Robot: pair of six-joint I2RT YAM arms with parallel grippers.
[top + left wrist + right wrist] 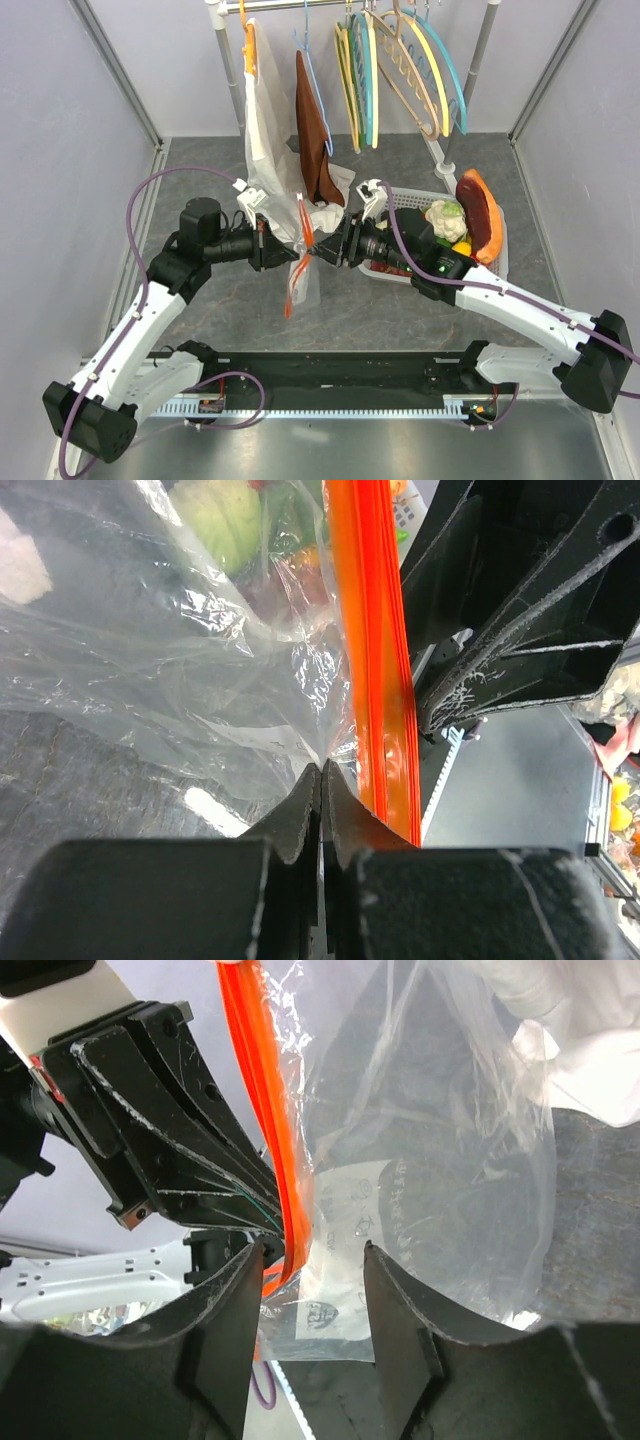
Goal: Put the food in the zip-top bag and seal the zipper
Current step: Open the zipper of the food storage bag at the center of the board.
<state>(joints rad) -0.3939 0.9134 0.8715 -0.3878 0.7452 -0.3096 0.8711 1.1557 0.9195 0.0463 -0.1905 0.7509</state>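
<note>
The clear zip-top bag [310,282] hangs between my two grippers above the table, its orange-red zipper [293,292] running nearly vertical. My left gripper [288,250] is shut on the bag's clear plastic [200,660] right beside the zipper [375,660]. My right gripper [320,250] is open, its jaws either side of the bag's edge [430,1160] next to the zipper [262,1110]. The food lies in the white basket [503,240]: a cauliflower [445,215], a red-brown piece [480,212] and a yellow piece [462,246]. Green food [225,515] shows blurred through the plastic.
A clothes rack [470,80] stands at the back with coloured hangers [400,60], a white garment [265,130] and a brown garment [315,125] hanging just behind the bag. A black rail [340,375] runs along the near edge.
</note>
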